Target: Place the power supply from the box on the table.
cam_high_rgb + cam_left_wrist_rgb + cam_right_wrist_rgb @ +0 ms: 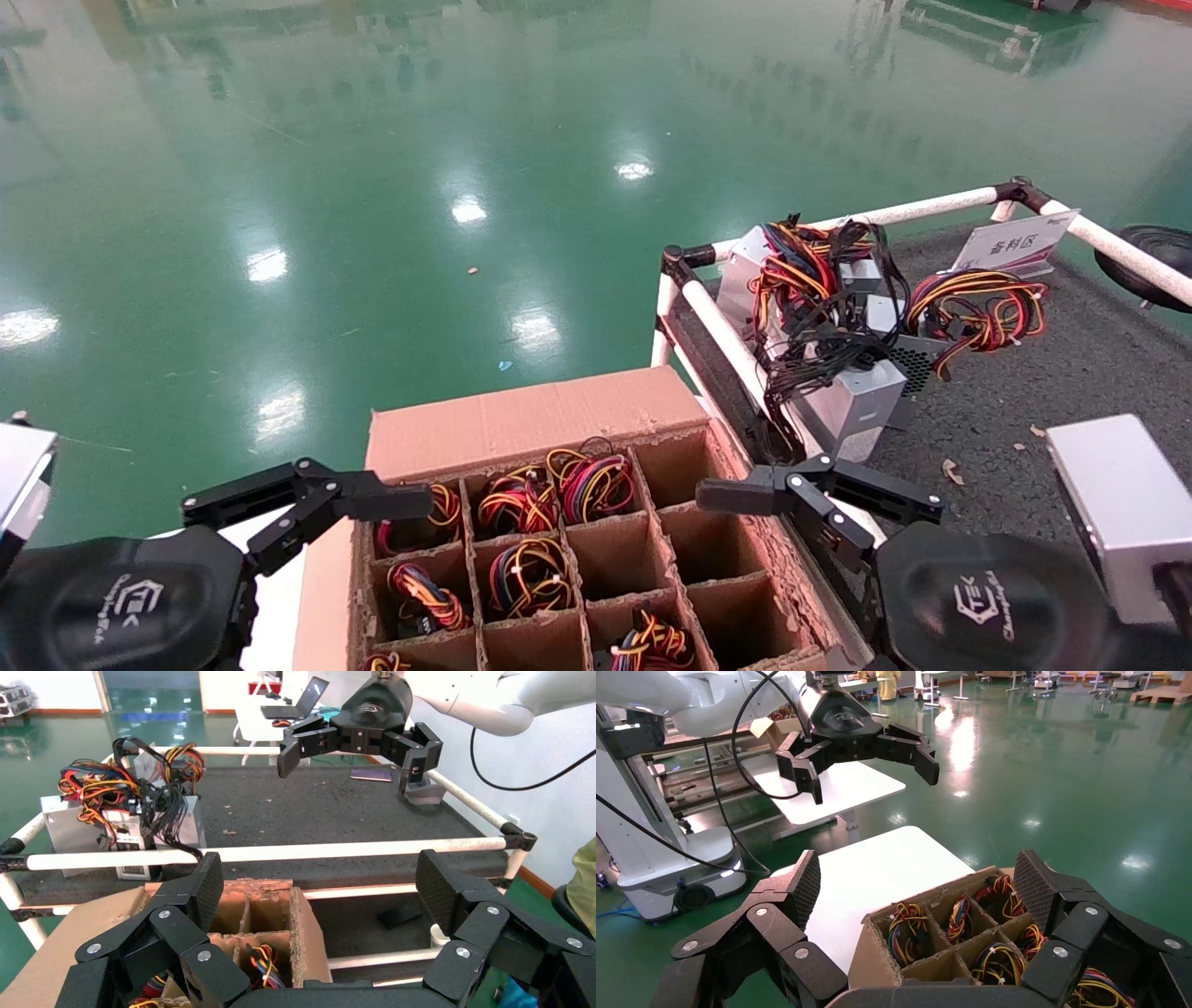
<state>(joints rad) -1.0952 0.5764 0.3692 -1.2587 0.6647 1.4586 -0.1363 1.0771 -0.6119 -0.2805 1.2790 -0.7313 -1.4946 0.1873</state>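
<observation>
Both tools are spread and hold nothing: the left tool (307, 508) at the box's (521, 424) left edge, the right tool (819, 494) between box and worktop (1024, 382); wire bundles, probably power supplies (531, 573), fill several cells.

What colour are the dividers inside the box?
Brown, plain cardboard like the box itself; the dividers show best in the head view.

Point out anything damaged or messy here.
The box has ragged, torn divider edges, worst along its right wall. On the table, the power supplies' wires lie in one tangled heap, and small scraps litter the surface.
</observation>
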